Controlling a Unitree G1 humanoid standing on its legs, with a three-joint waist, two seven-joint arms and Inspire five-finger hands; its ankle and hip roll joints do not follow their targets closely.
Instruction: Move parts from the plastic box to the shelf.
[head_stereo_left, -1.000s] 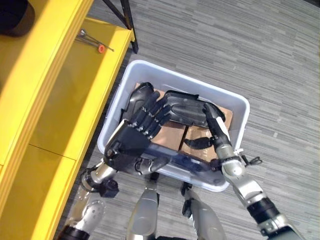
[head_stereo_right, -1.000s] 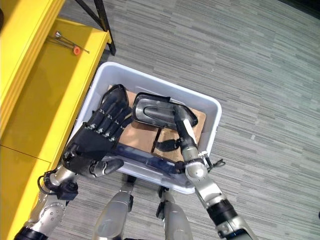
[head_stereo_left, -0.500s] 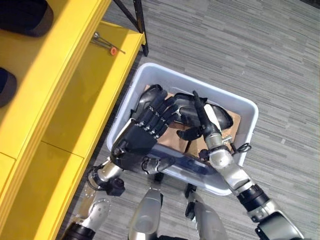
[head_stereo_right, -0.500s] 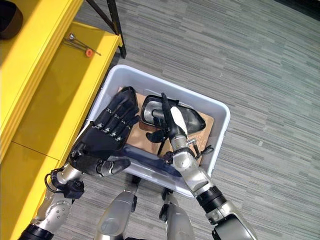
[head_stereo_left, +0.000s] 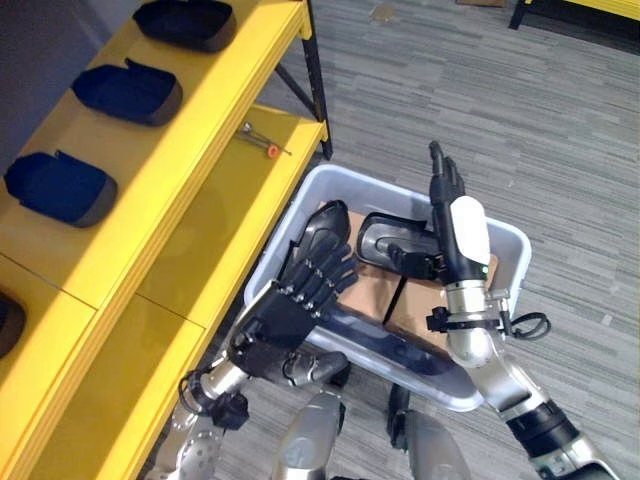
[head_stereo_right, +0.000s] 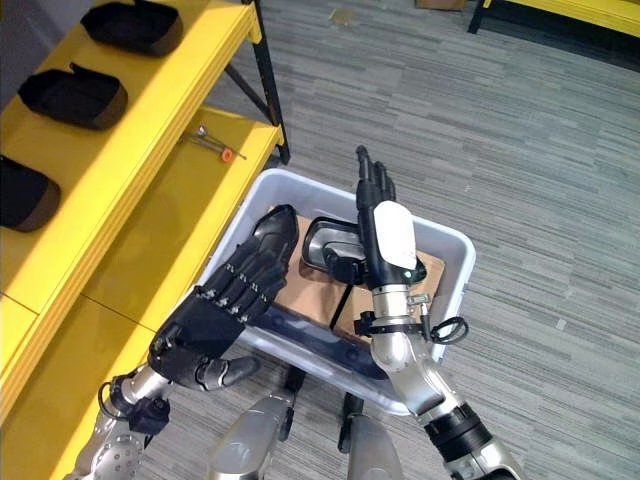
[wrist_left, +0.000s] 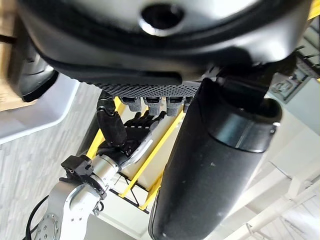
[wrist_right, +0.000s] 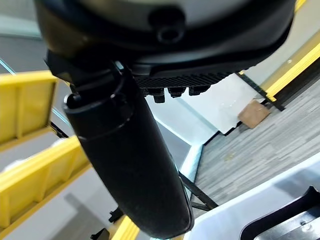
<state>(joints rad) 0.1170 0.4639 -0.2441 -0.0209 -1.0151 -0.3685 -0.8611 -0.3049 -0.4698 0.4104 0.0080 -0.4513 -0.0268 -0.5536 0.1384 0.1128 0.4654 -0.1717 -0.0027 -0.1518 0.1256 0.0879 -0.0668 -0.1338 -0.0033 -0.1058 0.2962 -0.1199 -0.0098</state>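
At frame centre, both hands, left and right, hover flat and empty over the box; the part apparently lies inside. A shallow reach could knock it away.

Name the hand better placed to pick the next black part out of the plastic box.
Left. The left hand hangs open over the plastic box, fingers reaching toward the black part. The right hand is raised, fingers straight, pointing away above the far rim.

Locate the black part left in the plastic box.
The black part lies on cardboard inside the plastic box, between the left hand and right hand.
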